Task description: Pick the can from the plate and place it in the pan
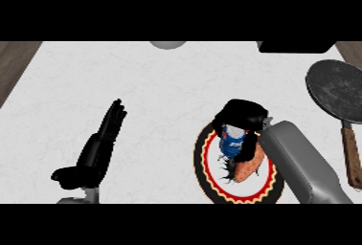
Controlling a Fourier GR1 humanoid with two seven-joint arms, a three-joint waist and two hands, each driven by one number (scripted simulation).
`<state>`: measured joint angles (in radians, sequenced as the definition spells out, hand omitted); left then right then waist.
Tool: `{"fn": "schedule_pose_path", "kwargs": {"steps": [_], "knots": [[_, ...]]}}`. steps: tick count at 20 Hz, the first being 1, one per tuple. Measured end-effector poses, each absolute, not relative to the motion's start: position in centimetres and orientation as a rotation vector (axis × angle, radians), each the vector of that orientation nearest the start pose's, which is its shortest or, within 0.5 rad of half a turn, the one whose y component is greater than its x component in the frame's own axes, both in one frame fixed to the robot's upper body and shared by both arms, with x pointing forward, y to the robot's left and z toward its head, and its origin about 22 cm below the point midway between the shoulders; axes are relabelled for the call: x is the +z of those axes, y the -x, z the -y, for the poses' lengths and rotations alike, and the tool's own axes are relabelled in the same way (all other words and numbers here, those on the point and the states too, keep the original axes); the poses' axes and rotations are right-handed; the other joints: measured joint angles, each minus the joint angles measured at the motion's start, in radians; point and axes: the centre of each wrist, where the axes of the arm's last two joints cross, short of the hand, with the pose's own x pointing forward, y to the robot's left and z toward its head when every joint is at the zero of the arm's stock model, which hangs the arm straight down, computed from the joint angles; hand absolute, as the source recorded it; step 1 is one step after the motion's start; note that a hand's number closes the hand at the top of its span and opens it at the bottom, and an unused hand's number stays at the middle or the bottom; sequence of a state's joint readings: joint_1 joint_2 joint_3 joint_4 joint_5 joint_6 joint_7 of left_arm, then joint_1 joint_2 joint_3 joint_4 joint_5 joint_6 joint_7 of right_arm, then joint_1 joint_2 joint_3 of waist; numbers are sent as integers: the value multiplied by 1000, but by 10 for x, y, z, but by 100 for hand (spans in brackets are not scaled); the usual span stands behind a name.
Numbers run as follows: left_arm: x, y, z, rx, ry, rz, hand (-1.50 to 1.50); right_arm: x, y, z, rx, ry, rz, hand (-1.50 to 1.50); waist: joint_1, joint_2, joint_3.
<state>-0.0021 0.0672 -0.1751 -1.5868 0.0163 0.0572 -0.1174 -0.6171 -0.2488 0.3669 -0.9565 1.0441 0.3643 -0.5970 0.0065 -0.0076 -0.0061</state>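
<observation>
A blue, white and red can (pixel 232 139) stands on a round plate (pixel 209 178) with a black, red and yellow rim, right of centre. My right hand (pixel 243 115) curls over the can's top and down its right side, hiding part of it. A dark round pan (pixel 339 91) with a brown wooden handle (pixel 351 155) lies at the right edge, apart from the plate. My left hand (pixel 106 131) rests open at the left, fingers straight and pointing away, holding nothing.
An orange piece of food (pixel 249 168) lies on the plate beside the can. A grey rounded object (pixel 168 45) sits at the far edge, and a black object (pixel 295 46) at the far right. Brown wood borders the white counter (pixel 141 86) on both sides.
</observation>
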Motion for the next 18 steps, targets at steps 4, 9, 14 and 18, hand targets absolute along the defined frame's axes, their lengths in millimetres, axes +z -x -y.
{"fn": "schedule_pose_path", "kwargs": {"steps": [4, 9, 14, 18], "knots": [[8, -242, -206, -124, 56, 1699, 0, 32, -377, 196, 1691, 341, 1445, 150, -8, 6, 4], [7, -241, -209, -114, 37, 1698, 0, 43, -391, 245, 1207, 742, 1230, 150, -38, 11, 4], [9, -243, -205, -126, 50, 1704, 0, 80, -409, 251, 767, 1124, 1099, 150, -13, 10, 3], [12, -244, -200, -143, 77, 1705, 0, 106, -423, 231, 463, 1326, 1062, 150, 16, 15, 4]]}}
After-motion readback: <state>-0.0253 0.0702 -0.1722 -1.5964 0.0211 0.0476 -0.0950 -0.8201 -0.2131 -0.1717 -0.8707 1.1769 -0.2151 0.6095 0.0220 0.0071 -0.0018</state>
